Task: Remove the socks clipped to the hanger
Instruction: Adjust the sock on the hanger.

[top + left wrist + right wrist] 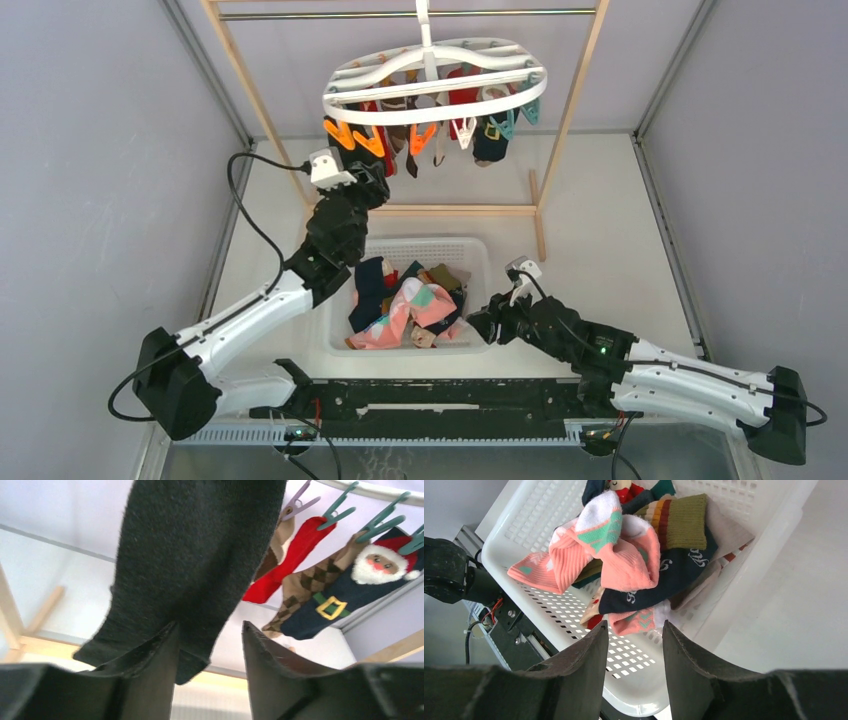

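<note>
Entry one, surroundings: a wooden rack frame point(250, 95) stands at the back of the bench point(610, 230). Its metal rail point(500, 12) carries the hanger point(428, 50), a white oval ring with curved crossbars.

Below and nearer sits a white mesh basket point(430, 241). In it we list salmon pink socks point(624, 555), a navy sock with lettering point(664, 575) and an olive striped sock point(679, 517), all heaped together.

Entry two, the socks point(490, 140) on the hanger: these hang under the ring among orange clips point(350, 135) and teal clips point(345, 505). From the left wrist view we count:
- a red sock point(290, 565)
- a brown diamond-patterned sock point(310, 585)
- a navy Santa sock point(350, 590)
- a dark grey sock point(200, 555), closest, filling much of the view and hiding the ring above it

Entry three, tools: the left tool point(209, 630) is raised beneath the hanger with its jaws apart. The dark grey sock's hem hangs into the gap against one finger. The right tool point(635, 630) hangs over the basket's right rim, jaws apart and holding nothing.
</note>
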`<state>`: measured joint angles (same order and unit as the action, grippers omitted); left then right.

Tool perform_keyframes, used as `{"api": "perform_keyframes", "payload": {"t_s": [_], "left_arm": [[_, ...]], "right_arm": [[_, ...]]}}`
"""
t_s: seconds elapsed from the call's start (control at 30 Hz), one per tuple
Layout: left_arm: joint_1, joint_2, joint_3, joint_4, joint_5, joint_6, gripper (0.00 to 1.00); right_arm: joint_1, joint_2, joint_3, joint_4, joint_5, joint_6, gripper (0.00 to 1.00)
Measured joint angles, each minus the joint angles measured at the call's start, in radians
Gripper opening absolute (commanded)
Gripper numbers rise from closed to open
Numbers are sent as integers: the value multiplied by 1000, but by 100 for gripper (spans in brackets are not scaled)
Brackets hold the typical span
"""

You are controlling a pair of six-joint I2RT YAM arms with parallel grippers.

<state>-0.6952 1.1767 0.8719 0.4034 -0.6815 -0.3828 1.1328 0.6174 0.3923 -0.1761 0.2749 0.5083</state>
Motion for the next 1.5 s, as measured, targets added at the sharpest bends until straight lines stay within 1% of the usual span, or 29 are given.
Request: {"api": "perform_keyframes", "payload": {"t_s": [0.07,0.1,0.2,0.27,0.77,1.5], "left_arm": [[3,-13,0,-4,-9,3,35],[6,-21,0,-4,-13,7,32],[24,-47,0,-9,-15,8,18],[44,-61,0,-17,-15,4,15],[193,-175,0,-118,31,6,15],[210,-216,-8,-182,93,-11,12]], "right_arm": [[-7,0,-3,1,-6,0,51],[-11,0,-6,1,-11,0,51],[-19,4,-11,2,-23,0,51],[-21,10,-12,3,-32,0,51],[-22,15,-12,9,-48,0,51],[-7,30,-12,17,-48,14,51]]}}
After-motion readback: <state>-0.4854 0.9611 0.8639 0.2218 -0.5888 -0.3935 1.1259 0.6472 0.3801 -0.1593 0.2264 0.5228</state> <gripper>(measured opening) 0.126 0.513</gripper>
